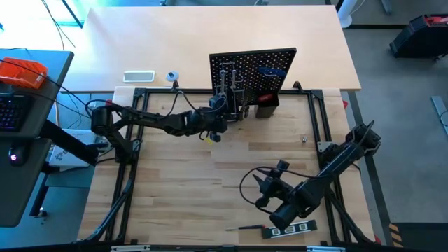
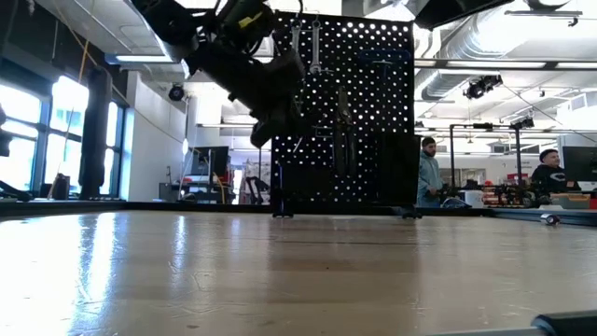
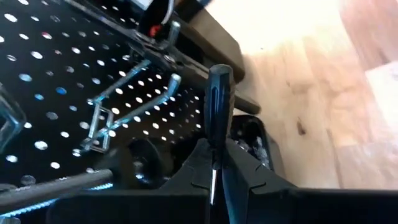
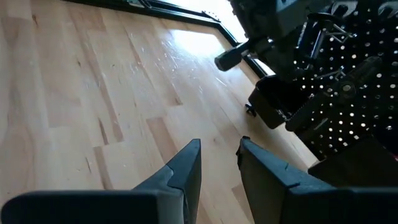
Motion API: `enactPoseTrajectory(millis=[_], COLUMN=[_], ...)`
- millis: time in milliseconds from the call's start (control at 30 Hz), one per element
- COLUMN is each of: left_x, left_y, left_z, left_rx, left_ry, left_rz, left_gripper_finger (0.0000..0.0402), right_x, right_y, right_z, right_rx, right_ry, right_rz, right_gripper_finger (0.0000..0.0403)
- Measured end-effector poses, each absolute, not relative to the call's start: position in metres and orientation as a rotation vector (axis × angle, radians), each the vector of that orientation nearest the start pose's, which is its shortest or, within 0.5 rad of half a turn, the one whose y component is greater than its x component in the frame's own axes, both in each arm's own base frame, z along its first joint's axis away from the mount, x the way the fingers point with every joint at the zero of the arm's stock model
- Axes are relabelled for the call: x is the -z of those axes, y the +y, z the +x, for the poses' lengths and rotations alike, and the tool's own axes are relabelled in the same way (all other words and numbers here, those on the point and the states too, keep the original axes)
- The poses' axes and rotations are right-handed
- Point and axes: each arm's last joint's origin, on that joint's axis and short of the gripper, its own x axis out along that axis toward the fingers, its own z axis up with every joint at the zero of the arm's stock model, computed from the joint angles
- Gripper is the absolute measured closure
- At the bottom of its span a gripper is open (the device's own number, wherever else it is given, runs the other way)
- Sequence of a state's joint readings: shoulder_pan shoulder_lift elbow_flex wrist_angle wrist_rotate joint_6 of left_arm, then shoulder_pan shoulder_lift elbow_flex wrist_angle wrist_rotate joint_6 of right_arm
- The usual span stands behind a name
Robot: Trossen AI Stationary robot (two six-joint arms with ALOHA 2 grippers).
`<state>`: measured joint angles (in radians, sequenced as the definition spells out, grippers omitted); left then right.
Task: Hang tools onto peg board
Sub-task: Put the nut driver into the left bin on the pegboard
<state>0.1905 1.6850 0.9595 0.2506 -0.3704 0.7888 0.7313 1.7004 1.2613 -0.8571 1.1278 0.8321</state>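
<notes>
The black peg board [image 1: 252,70] stands upright at the table's far side, with tools hanging on its hooks [image 3: 118,106] and black holder boxes [image 1: 266,105] at its base. My left gripper [image 1: 225,117] is right in front of the board's lower left part and is shut on a black-handled screwdriver [image 3: 219,99]. The same gripper shows high up before the board in the low view [image 2: 270,103]. My right gripper [image 1: 262,187] hangs open over the table's near right part with nothing between its fingers [image 4: 186,162]. My left gripper pinches the screwdriver's thin metal shaft [image 3: 213,177] between its two fingers, just below the handle. The black handle [image 3: 219,93] sticks out past the fingertips toward the peg board. The screwdriver is lifted clear of the table.
A black marked level [image 1: 289,228] and a thin screwdriver [image 1: 248,227] lie at the table's near edge. A white tray [image 1: 138,76] and a tape roll [image 1: 172,76] sit beyond the frame at the far left. People [image 2: 429,173] stand in the room behind.
</notes>
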Motion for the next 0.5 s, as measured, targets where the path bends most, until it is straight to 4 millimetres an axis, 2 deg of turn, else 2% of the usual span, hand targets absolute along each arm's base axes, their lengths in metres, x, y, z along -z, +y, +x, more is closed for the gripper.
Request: enactPoseTrajectory(millis=[267, 500], left_x=[-0.193, -0.194], left_y=[0.081, 0.079], left_z=[0.369, 0.379], left_rx=[-0.318, -0.305], left_ry=[0.766, 0.787], left_rz=[0.873, 0.874], left_gripper_finger=[0.0391, 0.0384], right_x=[-0.236, -0.23], right_y=[0.202, 0.207], right_z=[0.255, 0.254], right_rx=[0.591, 0.589], right_ry=[0.537, 0.537], right_rz=[-0.242, -0.234], right_gripper_finger=[0.0302, 0.0302])
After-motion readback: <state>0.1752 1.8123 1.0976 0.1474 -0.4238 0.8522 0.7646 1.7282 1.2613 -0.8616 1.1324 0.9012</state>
